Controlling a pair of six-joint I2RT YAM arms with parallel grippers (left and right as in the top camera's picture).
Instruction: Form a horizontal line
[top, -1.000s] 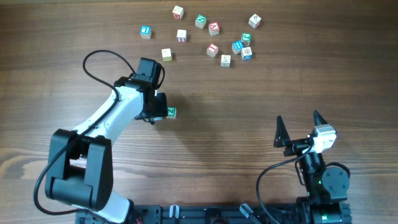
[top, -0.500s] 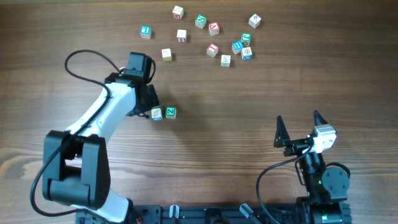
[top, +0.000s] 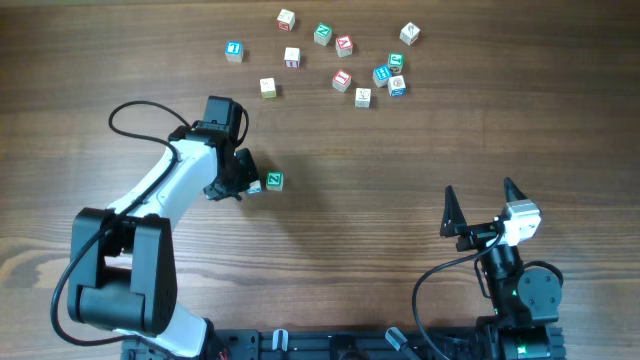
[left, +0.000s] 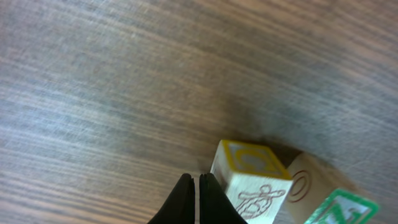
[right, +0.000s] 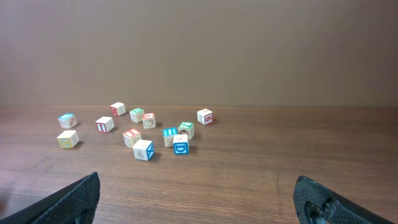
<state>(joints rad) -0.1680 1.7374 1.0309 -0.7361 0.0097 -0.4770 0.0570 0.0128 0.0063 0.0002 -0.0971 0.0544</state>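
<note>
The horizontal line is a short row of two cubes at the table's middle left. A yellow-topped cube (left: 252, 180) sits with a green-framed cube (left: 341, 210) just to its right. From overhead the green cube (top: 274, 181) shows whole, while the other cube (top: 256, 187) is half hidden by my left gripper (top: 243, 185). That left gripper (left: 196, 186) is shut and holds nothing. Its tips are low over the wood, right beside the yellow-topped cube's left face. My right gripper (top: 485, 210) stands open near the front right, far from the cubes.
Several loose letter cubes (top: 343, 60) lie scattered along the far edge, also seen as loose cubes (right: 143, 149) in the right wrist view. The left arm's black cable (top: 150, 105) loops over the table behind it.
The left gripper let go of the cube beside the green one, drew back left and shut. It has now come back against that cube's left side. The right arm has not moved.
</note>
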